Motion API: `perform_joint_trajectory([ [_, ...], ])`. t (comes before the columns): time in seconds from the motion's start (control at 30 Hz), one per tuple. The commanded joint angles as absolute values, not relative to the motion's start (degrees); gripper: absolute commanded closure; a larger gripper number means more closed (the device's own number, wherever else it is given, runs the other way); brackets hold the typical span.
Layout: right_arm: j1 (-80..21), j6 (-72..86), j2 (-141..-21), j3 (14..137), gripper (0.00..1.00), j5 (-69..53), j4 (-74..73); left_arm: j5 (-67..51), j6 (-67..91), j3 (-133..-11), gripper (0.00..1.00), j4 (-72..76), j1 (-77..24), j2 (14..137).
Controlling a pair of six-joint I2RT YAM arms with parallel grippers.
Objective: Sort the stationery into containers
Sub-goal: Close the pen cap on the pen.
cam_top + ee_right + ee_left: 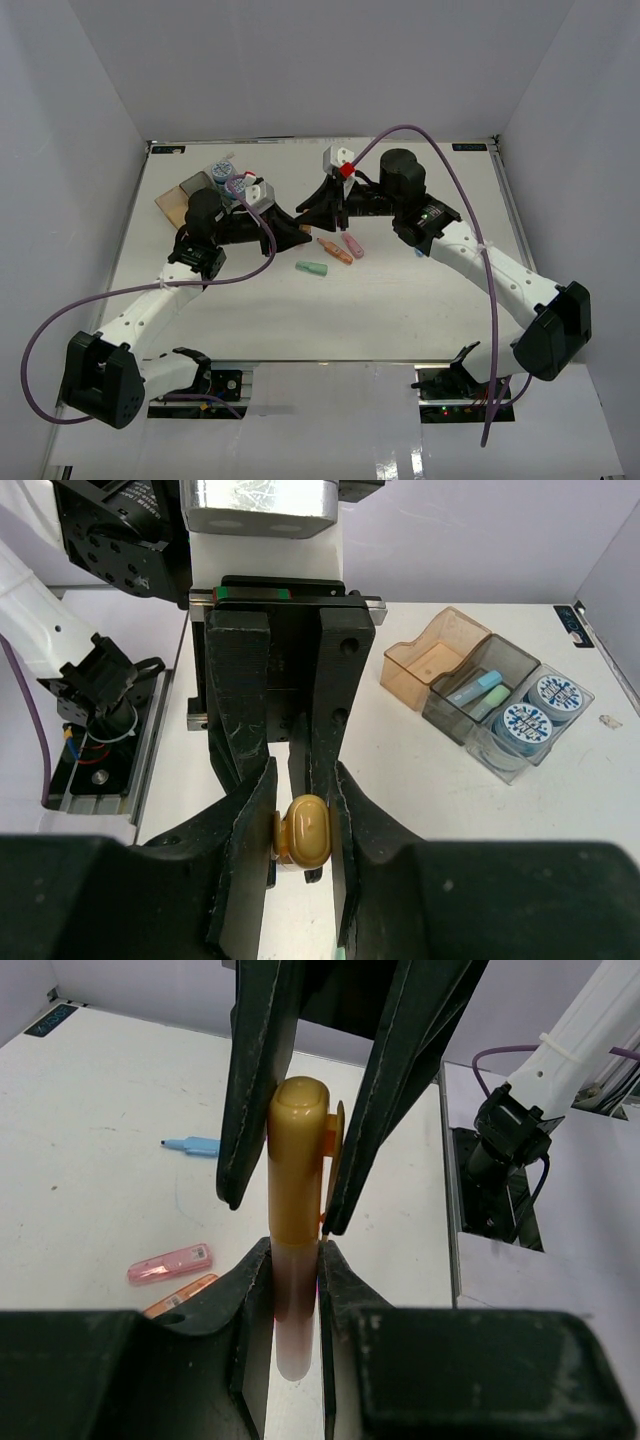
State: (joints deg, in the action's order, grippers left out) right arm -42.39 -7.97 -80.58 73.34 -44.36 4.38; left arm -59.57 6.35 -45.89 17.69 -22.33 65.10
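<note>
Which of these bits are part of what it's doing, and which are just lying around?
Job: amber marker, clamped in both jaws; green marker; orange marker; pink marker; blue marker; joined bins; patterned rolls.
Just lying about: purple cable; corner sticker.

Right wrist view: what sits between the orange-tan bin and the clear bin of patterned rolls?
A smoky grey translucent bin holding pale blue and green stationery, per right wrist view.
</note>
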Motion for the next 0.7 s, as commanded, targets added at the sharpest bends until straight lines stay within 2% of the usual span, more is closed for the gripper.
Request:
perform_joint_trajectory([
  [0.0,-43.7,-9.3,-85.4,68.7,0.92,-43.6,-10.9,-59.8,8.2,-53.7,1.00,32.3,-22.7,62.8],
  [0.67,-43.7,-11.5,-88.6,65.6,0.92,-42.4,-18.3,-57.5,6.0,-57.1,1.00,33.7,-22.7,60.4],
])
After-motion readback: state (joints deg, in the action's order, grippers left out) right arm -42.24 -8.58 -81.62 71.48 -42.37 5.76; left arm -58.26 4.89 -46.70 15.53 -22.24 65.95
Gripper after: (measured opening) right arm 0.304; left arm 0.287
